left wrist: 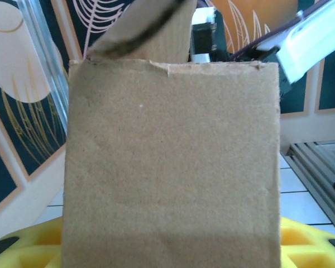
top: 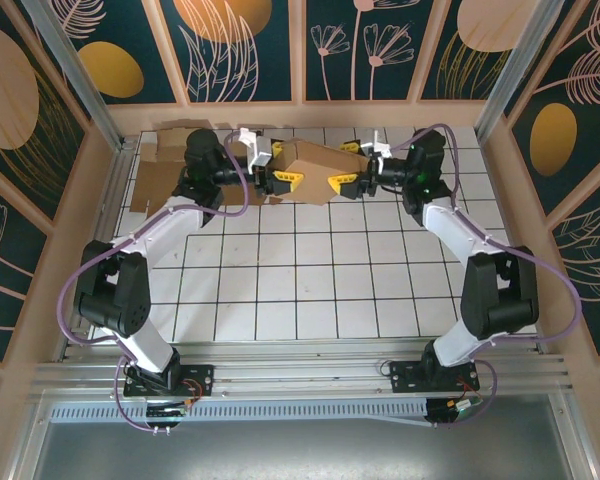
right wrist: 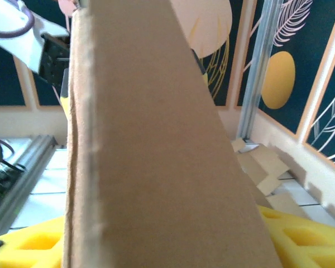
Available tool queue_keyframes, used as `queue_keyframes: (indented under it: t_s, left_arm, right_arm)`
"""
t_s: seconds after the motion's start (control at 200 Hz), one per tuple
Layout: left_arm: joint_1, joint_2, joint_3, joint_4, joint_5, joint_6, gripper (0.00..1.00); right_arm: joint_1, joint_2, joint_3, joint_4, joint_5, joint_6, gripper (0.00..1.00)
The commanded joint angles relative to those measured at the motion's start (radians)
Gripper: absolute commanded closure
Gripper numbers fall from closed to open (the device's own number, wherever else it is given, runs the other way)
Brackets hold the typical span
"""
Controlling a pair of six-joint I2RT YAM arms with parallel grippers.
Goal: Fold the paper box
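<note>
While paper box (top: 315,165) spans them | left claw (top: 286,181): gripping | right claw (top: 343,182): gripping (opposite end)

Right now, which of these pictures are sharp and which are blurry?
Top external view: sharp, evenly lit, only soft shadows beneath the paper box. Left wrist view: the box sits close to the lens, slightly soft, its lower part shaded. Right wrist view: near cardboard blurred, background wall crisper.

Left arm (top: 165,226), right arm (top: 460,226) outstretched, jaws facing inward.
</note>
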Motion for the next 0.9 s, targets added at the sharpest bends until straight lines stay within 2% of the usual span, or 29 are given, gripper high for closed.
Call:
queue_keyframes:
  t_s: [0.0, 0.045, 0.1, 0.14, 0.2, 0.255, 0.335, 0.46, 0.536, 0.591, 0.721, 0.896]
  left_arm:
    - [-0.019, -0.024, 0.020, 0.010, -0.002, 0.020, 0.53]
    - [-0.019, -0.033, 0.015, 0.005, -0.015, 0.027, 0.50]
    - [-0.019, -0.052, 0.004, -0.007, -0.049, 0.045, 0.40]
    - [-0.019, -0.073, -0.013, -0.018, -0.080, 0.062, 0.29]
    - [-0.019, -0.117, -0.046, -0.044, -0.151, 0.106, 0.18]
    - [-0.019, -0.171, -0.081, -0.094, -0.242, 0.149, 0.02]
    - [-0.019, -0.267, -0.133, -0.218, -0.410, 0.189, 0.01]
    - [-0.019, -0.419, -0.251, -0.291, -0.764, 0.095, 0.01]
    - [-0.019, -0.471, -0.288, -0.383, -0.888, 0.071, 0.01]
    - [-0.020, -0.487, -0.290, -0.463, -0.894, 0.084, 0.01]
    - [-0.019, -0.468, -0.310, -0.571, -0.802, 0.190, 0.01]
    - [-0.018, -0.334, -0.270, -0.650, -0.732, 0.307, 0.01]
  right_arm:
    - [0.024, -0.051, 0.039, -0.323, 0.090, -0.253, 0.41]
    - [0.023, -0.065, 0.030, -0.326, 0.108, -0.267, 0.41]
    - [0.022, -0.080, 0.020, -0.326, 0.127, -0.281, 0.42]
    - [0.020, -0.089, 0.015, -0.327, 0.143, -0.286, 0.43]
    - [0.010, -0.101, 0.012, -0.333, 0.175, -0.298, 0.44]
    - [0.001, -0.103, 0.020, -0.363, 0.214, -0.325, 0.45]
    - [-0.003, -0.092, 0.057, -0.474, 0.282, -0.412, 0.46]
    - [0.030, -0.053, 0.081, -0.616, 0.425, -0.565, 0.45]
    - [0.053, -0.012, 0.088, -0.664, 0.483, -0.624, 0.45]
    - [0.063, 0.019, 0.094, -0.684, 0.480, -0.641, 0.45]
    - [0.084, 0.088, 0.083, -0.696, 0.441, -0.668, 0.45]
    - [0.090, 0.124, 0.022, -0.627, 0.411, -0.659, 0.44]
